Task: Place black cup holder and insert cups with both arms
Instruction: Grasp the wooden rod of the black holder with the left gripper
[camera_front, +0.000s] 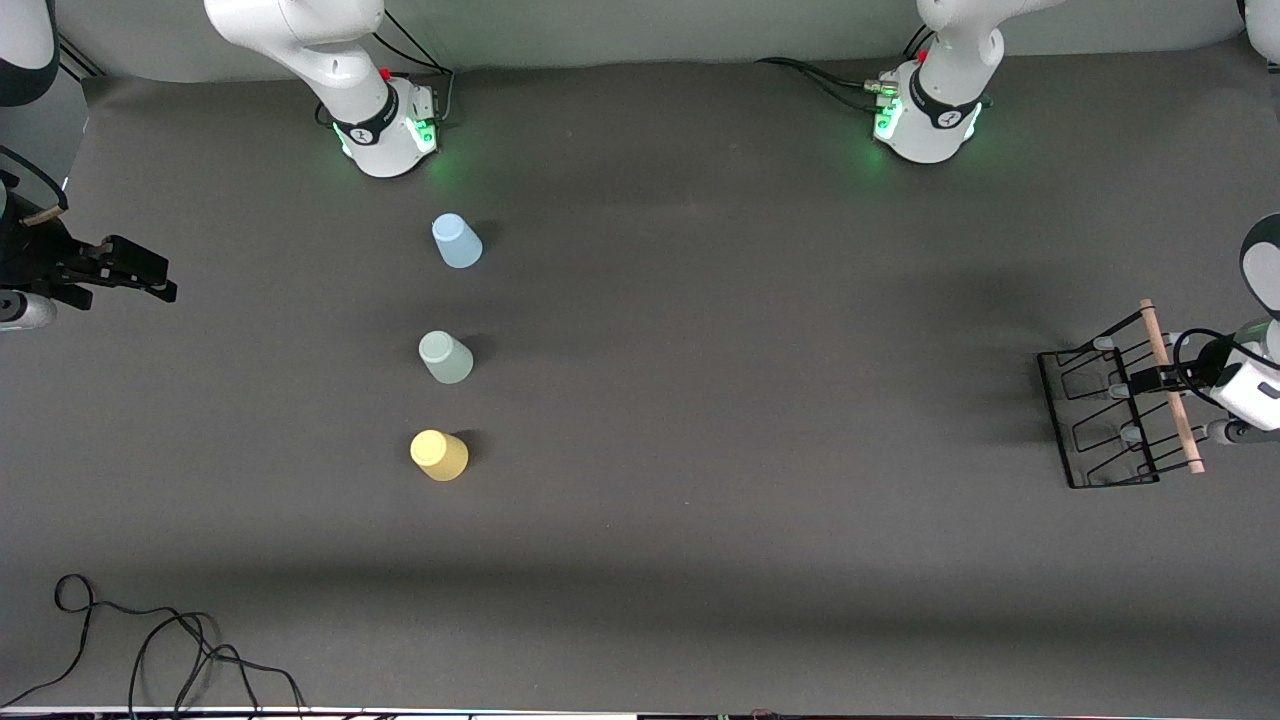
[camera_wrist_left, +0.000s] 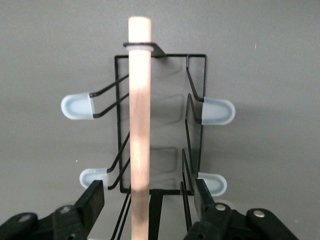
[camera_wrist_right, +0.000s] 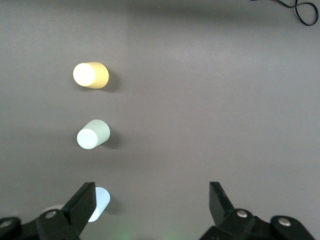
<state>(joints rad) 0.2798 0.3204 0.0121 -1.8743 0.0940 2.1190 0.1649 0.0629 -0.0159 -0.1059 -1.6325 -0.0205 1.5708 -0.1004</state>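
Observation:
The black cup holder (camera_front: 1105, 400) stands on the table at the left arm's end, with its wooden rod handle (camera_front: 1172, 395) on top. My left gripper (camera_front: 1150, 380) is open over it. In the left wrist view its fingers (camera_wrist_left: 94, 196) stand on either side of the rod (camera_wrist_left: 140, 100) without touching it. The light blue cup (camera_front: 457, 241), pale green cup (camera_front: 445, 357) and yellow cup (camera_front: 439, 455) stand upside down in a row before the right arm's base. My right gripper (camera_front: 150, 277) hangs open and empty, high at the right arm's end; its wrist view (camera_wrist_right: 151, 189) shows yellow (camera_wrist_right: 90, 75), green (camera_wrist_right: 93, 134) and blue (camera_wrist_right: 99, 202).
A loose black cable (camera_front: 150, 640) lies near the table's front edge at the right arm's end, also seen in the right wrist view (camera_wrist_right: 300, 10). The two green-lit arm bases (camera_front: 385, 135) stand along the back edge. Bare grey tabletop lies between the cups and the holder.

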